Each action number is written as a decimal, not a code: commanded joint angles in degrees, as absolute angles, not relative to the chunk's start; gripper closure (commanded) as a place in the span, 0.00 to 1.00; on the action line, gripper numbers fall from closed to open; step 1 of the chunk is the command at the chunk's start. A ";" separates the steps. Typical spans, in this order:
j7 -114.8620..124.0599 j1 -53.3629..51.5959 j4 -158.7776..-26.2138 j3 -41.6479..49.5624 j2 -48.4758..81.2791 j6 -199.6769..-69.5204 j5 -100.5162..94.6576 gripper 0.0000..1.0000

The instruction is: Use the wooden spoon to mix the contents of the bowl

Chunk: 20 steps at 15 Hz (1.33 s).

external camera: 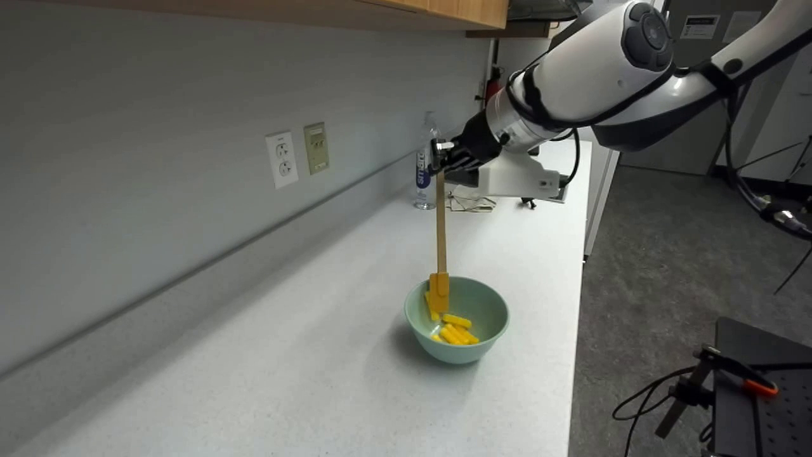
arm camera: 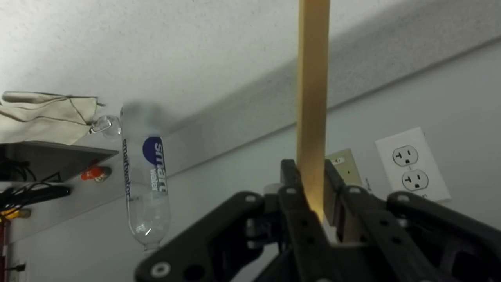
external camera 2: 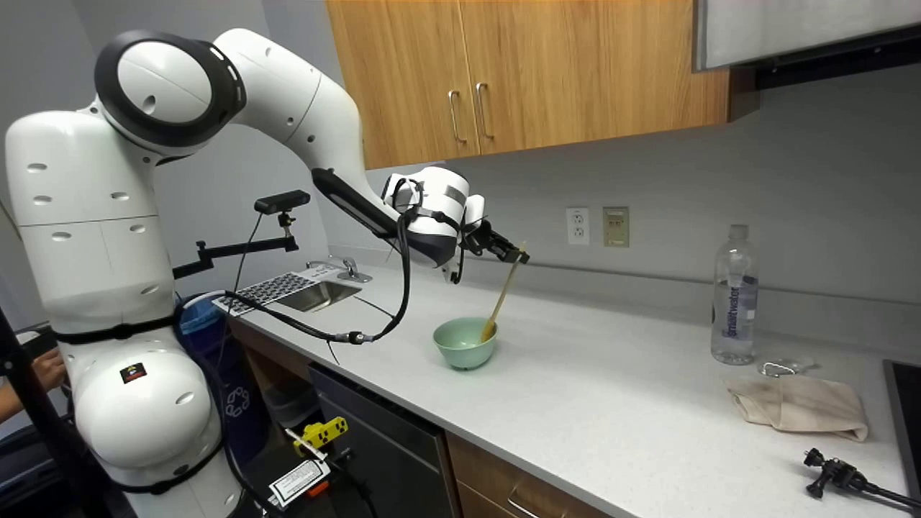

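The wooden spoon (external camera: pixel 441 228) has a long straight tan handle and a darker flat head. It shows in both exterior views (external camera 2: pixel 504 289), and its handle crosses the wrist view (arm camera: pixel 314 78). My gripper (external camera: pixel 439 162) is shut on the upper handle, with a finger on each side in the wrist view (arm camera: pixel 311 169). The spoon points down, tilted in an exterior view, with its head inside the mint-green bowl (external camera: pixel 453 357) at the far-wall side. The bowl (external camera 2: pixel 464 356) stands upright on the counter. The contents (external camera: pixel 458 334), several yellow sticks, lie at its bottom; one leans beside the spoon head. The wrist view does not show the bowl.
A water bottle (external camera 2: pixel 734 302) stands near the back wall, with a folded cloth (external camera 2: pixel 799 406) and a black clamp (external camera 2: pixel 849 478) by it. Wooden cabinets (external camera 2: pixel 575 65) hang above the counter. A sink (external camera 2: pixel 316 295) lies at the other end. The counter's front edge (external camera: pixel 577 330) is beside the bowl.
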<state>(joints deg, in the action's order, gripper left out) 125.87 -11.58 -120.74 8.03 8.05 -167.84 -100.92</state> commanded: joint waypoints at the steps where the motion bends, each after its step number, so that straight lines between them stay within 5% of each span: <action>1: 130.23 -12.10 -120.31 7.62 6.98 -165.76 -104.96 0.96; 11: 109.71 -10.60 -127.95 7.93 8.39 -175.73 -82.38 0.96; 20: 124.02 -12.48 -121.79 7.76 7.17 -164.91 -104.34 0.96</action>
